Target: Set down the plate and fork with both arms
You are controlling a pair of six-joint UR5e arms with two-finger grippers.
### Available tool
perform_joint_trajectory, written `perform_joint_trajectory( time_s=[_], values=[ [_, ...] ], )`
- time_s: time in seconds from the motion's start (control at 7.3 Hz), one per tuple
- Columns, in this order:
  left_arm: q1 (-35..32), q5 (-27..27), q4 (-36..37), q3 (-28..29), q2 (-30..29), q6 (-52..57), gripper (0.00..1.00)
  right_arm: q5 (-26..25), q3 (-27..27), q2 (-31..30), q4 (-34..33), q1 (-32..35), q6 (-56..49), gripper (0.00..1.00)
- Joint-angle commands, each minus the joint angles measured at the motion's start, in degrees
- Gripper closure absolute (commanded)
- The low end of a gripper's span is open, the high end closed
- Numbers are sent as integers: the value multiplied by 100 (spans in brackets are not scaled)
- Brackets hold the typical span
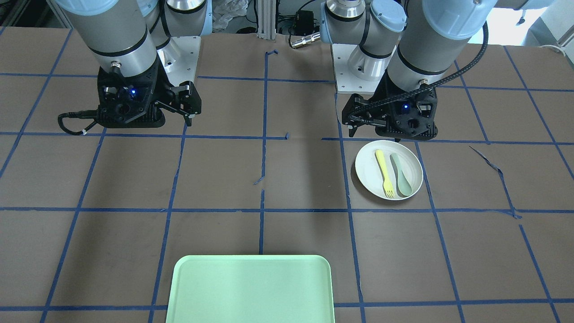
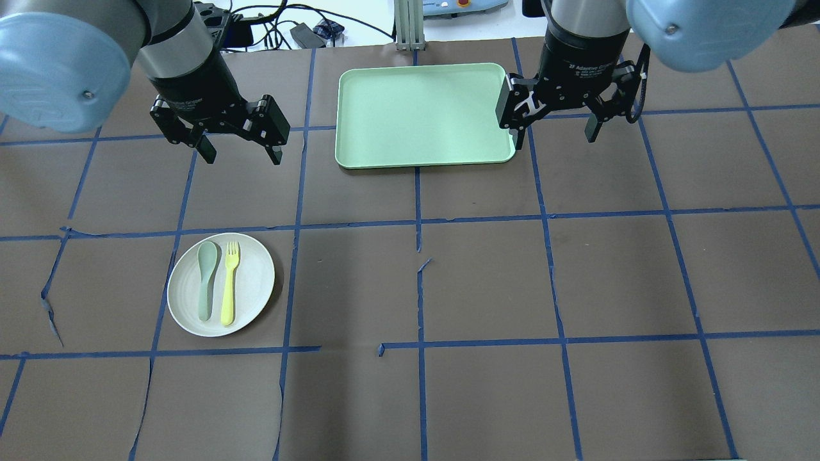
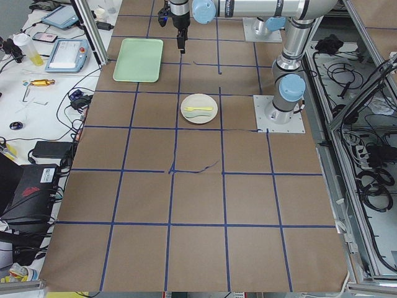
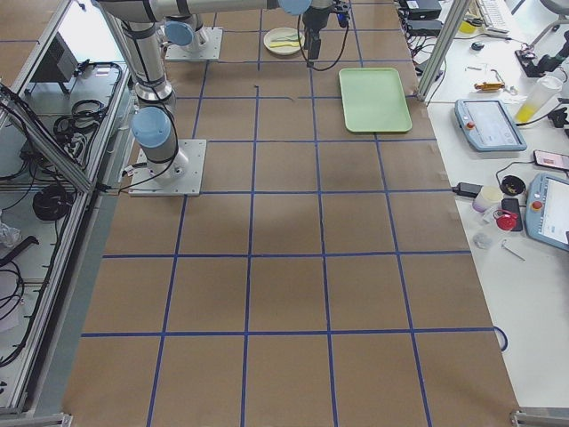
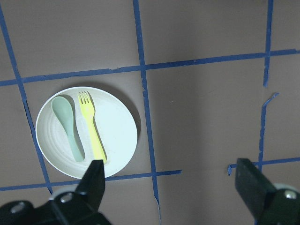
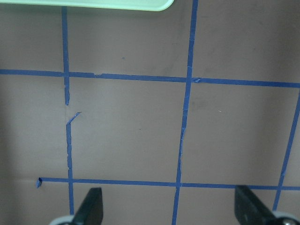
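Plate [image 2: 253, 282], round, off-white, holds slim yellow fork [image 2: 229, 288]; left gripper [image 2: 242, 157] and right gripper [image 2: 555, 139] gape empty.

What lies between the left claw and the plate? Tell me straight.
In the overhead view, only bare brown table and one blue tape line lie between the open left claw and the plate; no object sits there.

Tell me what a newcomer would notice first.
The mint-green tray stands out at the far middle of the table. On the robot's left lies the off-white plate carrying the yellow fork beside a grey-green spoon. The left gripper and the right gripper hang open and empty.
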Motion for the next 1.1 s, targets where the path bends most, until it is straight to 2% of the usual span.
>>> perform_joint_trajectory(
  time_s=[0.0,0.96],
  values=[
    [0,-9,3,-4,-1,0,0,5,15,-2,-24,45,0,0],
    [-35,-27,329,-187,-62,44,0,14,-2,103,-76,55,-52,0]
  ],
)
